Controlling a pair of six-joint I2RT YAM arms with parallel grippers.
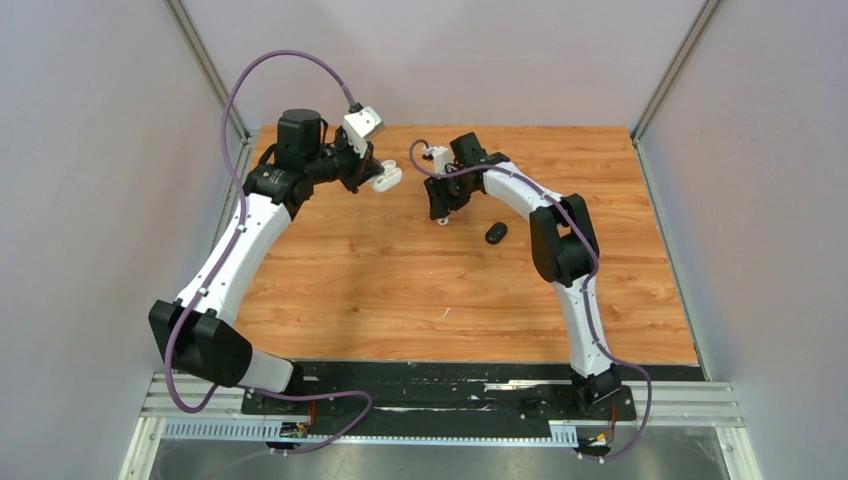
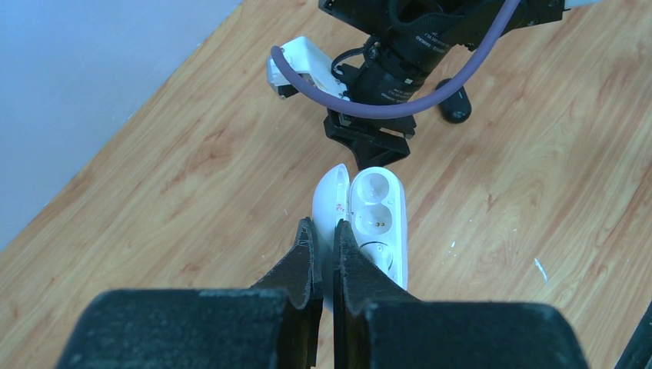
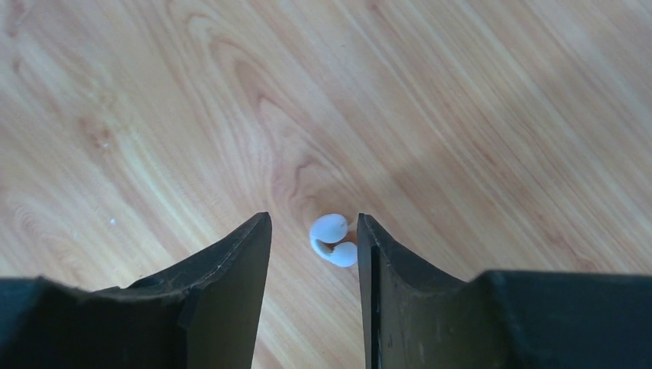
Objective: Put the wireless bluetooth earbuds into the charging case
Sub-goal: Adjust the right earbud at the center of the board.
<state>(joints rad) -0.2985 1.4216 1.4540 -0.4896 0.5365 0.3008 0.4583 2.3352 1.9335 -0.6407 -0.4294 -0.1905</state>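
Observation:
My left gripper (image 2: 323, 231) is shut on the lid of the open white charging case (image 2: 377, 207) and holds it above the table. Its two sockets face the camera, and one looks empty, while the other seems to hold an earbud. From above, the charging case (image 1: 386, 178) hangs at the back left beside my left gripper (image 1: 374, 180). My right gripper (image 3: 314, 223) stands open just over the wood. One white earbud (image 3: 334, 240), a curled two-lobed piece, lies on the table between its fingers, close to the right finger (image 3: 367, 246). From above, my right gripper (image 1: 441, 214) points down at the back centre.
A black oval case (image 1: 496, 232) lies closed on the wooden table (image 1: 400, 290) just right of my right gripper, and it shows again in the left wrist view as the black case (image 2: 454, 104). Grey walls stand on three sides of the table.

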